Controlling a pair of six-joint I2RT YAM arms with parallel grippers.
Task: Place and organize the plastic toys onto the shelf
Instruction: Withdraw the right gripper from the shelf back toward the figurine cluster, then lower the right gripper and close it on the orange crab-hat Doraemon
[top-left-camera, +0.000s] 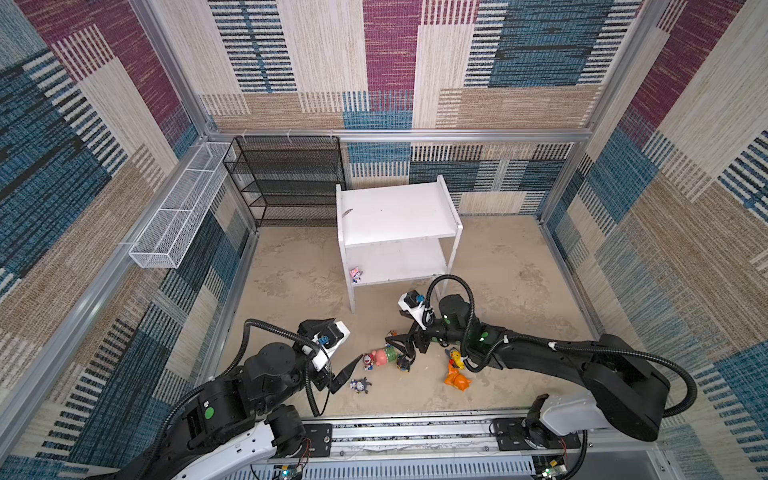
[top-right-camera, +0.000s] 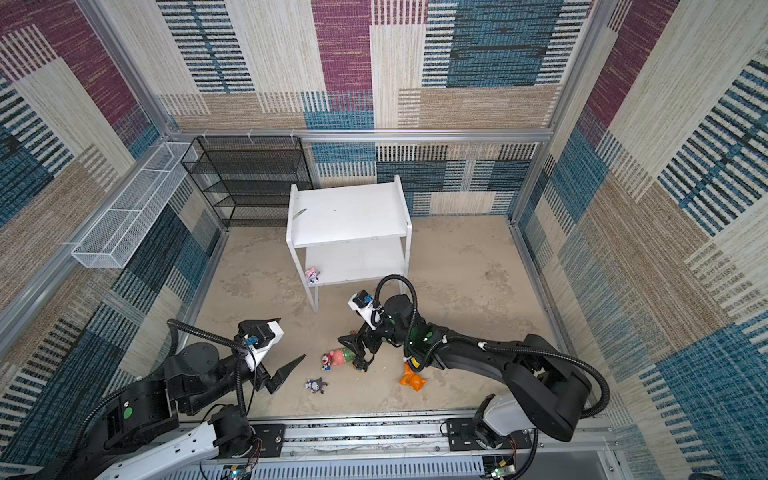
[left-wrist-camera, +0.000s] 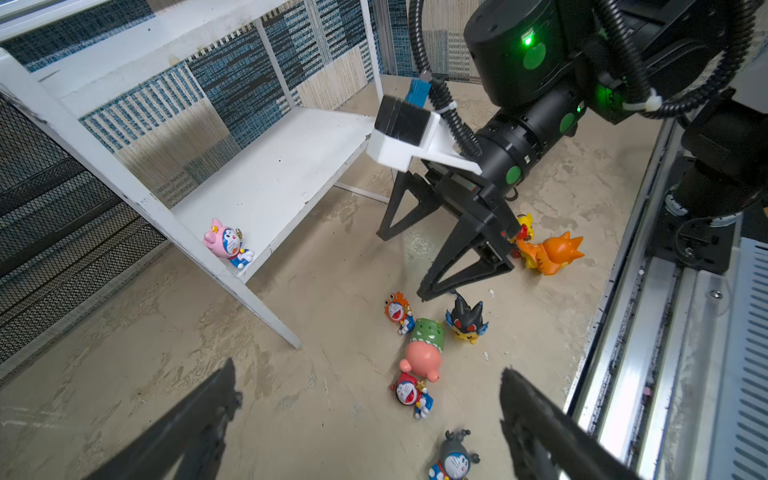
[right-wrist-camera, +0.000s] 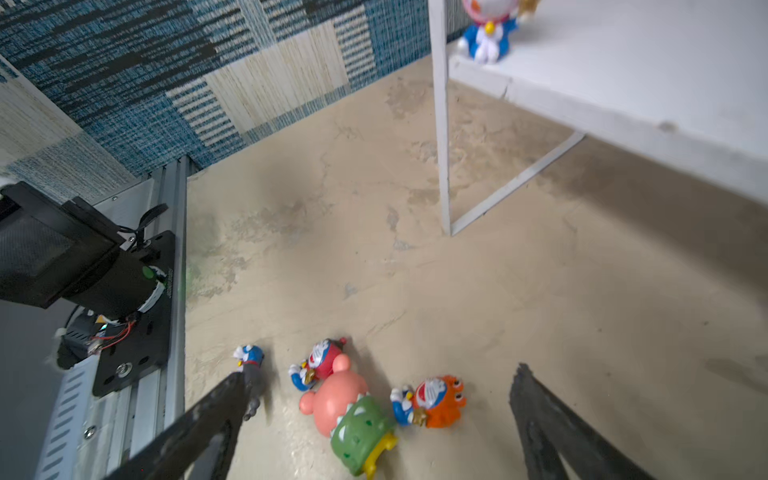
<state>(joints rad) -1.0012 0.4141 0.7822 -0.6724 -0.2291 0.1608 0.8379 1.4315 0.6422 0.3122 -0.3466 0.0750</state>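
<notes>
On the sandy floor (top-left-camera: 519, 291) the toys (top-left-camera: 388, 356) lie before the shelf (top-left-camera: 395, 216), one on its lower board (top-left-camera: 395, 262). Our left claw (top-left-camera: 347, 374) and right claw (left-wrist-camera: 401, 267) gape empty. Light, hard, slick, we judge: pinch across the body.

Eight plastic toys (top-left-camera: 384, 356): four tiny big-headed figurines (left-wrist-camera: 227, 243) (left-wrist-camera: 398, 311) (left-wrist-camera: 409, 394) (left-wrist-camera: 454, 459) and four larger figurines (left-wrist-camera: 424, 349) (left-wrist-camera: 464, 320) (left-wrist-camera: 555, 253) (left-wrist-camera: 524, 224). One white shelf (top-left-camera: 395, 216), one black mesh rack (top-left-camera: 286, 183), one white wire basket (top-left-camera: 174, 216), two pincers (left-wrist-camera: 365, 370) (left-wrist-camera: 401, 267).

White shelf (top-right-camera: 349, 216) holds a tiny pink figurine (top-right-camera: 312, 275) on its lower board; right gripper (top-right-camera: 353, 350), jaws apart, hangs just beside a pink-and-green toy (top-right-camera: 341, 356).
</notes>
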